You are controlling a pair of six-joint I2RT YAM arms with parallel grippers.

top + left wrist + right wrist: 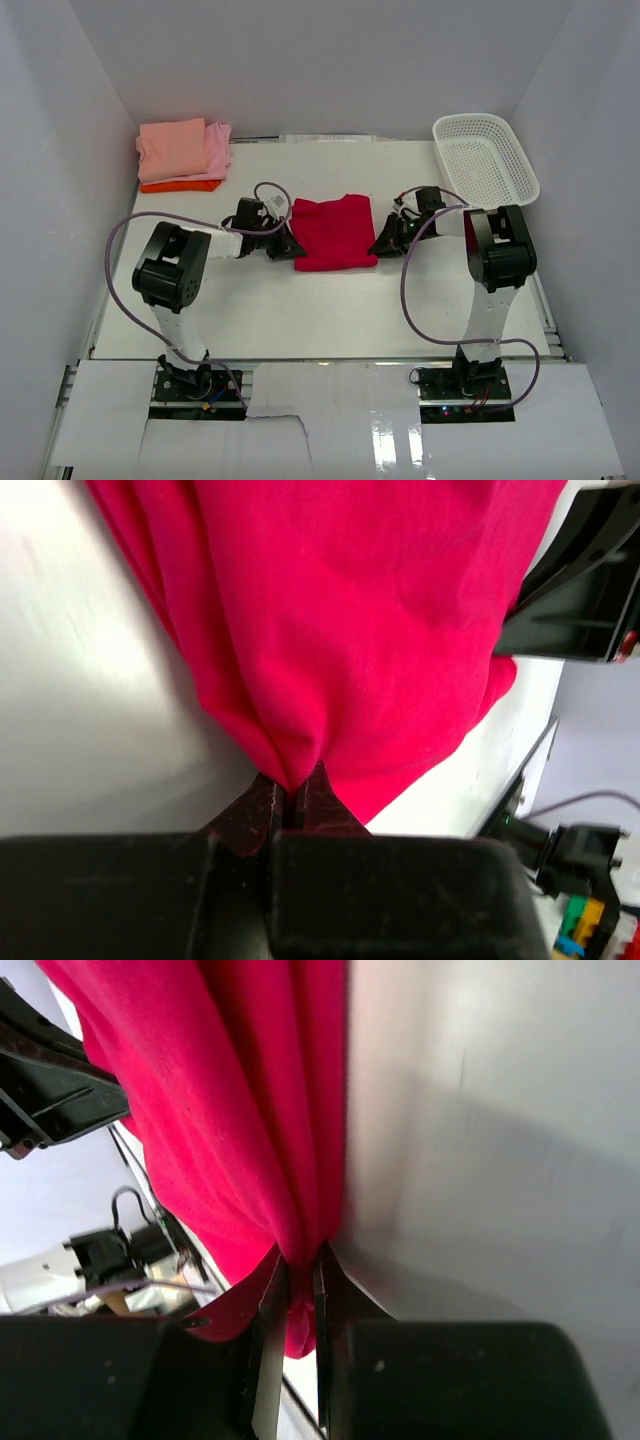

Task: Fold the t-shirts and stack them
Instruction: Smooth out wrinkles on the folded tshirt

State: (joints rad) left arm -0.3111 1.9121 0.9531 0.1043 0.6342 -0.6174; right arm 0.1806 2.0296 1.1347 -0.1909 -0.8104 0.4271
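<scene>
A crimson-red t-shirt [334, 233] lies folded into a rough square at the table's middle. My left gripper [293, 245] is shut on its left edge, and the cloth bunches into a pinch between the jaws [290, 785]. At the opposite edge my right gripper [378, 245] is shut on the same red t-shirt [230, 1110], a tuck of fabric squeezed between its two fingers [296, 1280]. A stack of folded t-shirts sits at the back left: salmon-pink [172, 148] on top, light pink [218, 148] beneath, orange [180, 186] at the bottom.
A white plastic lattice basket [485, 157] stands at the back right corner. White walls close in the table on three sides. Purple cables loop from both arms over the near part of the table [300, 310].
</scene>
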